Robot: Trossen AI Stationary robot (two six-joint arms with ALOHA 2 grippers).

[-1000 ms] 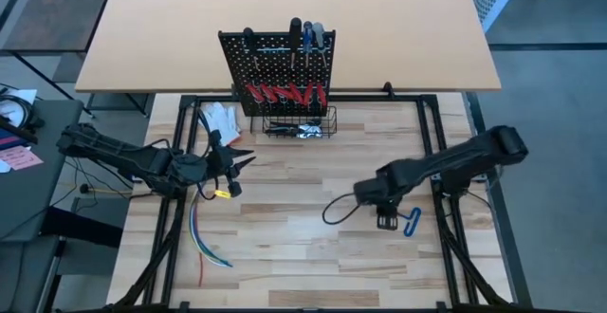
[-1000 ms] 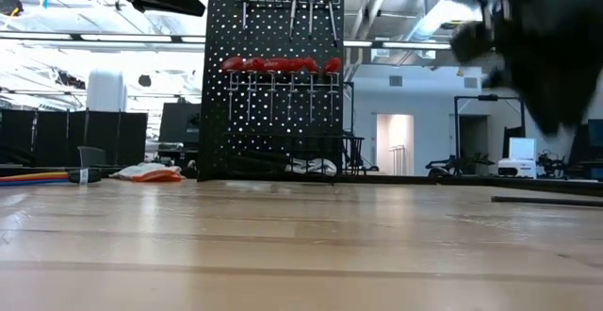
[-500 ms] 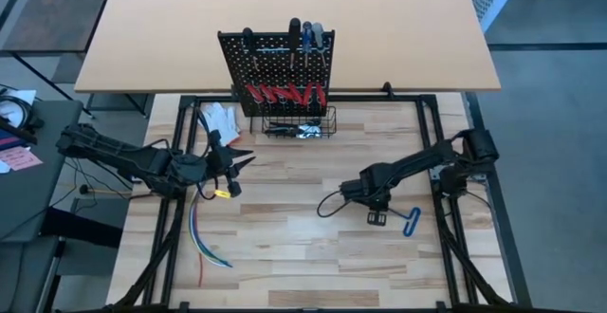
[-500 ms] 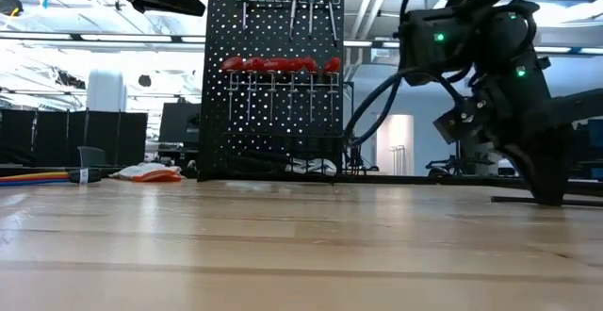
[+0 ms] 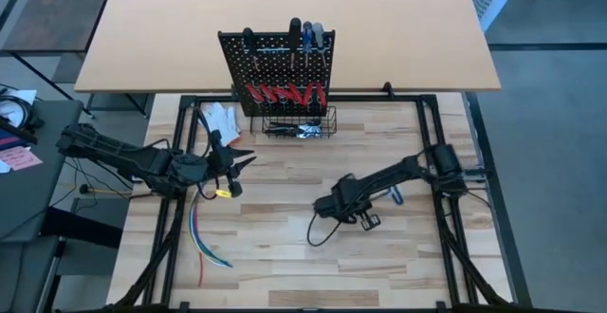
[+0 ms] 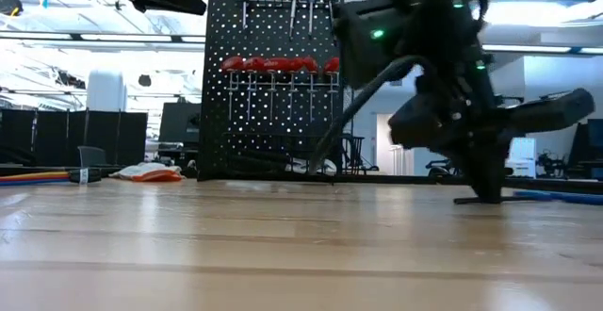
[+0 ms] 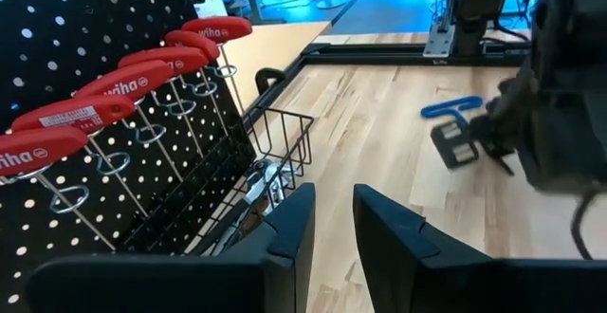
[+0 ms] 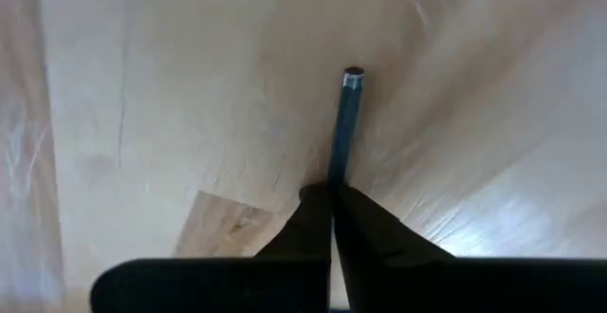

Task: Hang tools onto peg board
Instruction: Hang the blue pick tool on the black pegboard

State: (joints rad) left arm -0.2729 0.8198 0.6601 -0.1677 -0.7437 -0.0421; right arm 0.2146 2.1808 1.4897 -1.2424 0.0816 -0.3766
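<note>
1. The left pincer is held above the desk. In the left wrist view its fingers are parted by a narrow gap, with nothing between them.
2. A white glove lies just behind this pincer, and a bundle of coloured wires lies on its near side. Both can be made out from above and in the low view.
3. The peg board stands upright ahead of the left pincer, at the far edge of the desk. Red T-handled keys hang in a row of rings, and a black wire basket is fixed below them. These details are best seen in the left wrist view. Dark-handled tools along the top edge are seen from above.
4. The right pincer is lowered to the desk, well apart from the board. Only its own wrist view shows its fingers closed tightly on the thin shaft of a blue T-handled hex key, close to the wood.
5. The key's blue handle is hidden in that view. It is seen just beyond the right pincer, from above and from the left wrist, lying on the desk.
</note>
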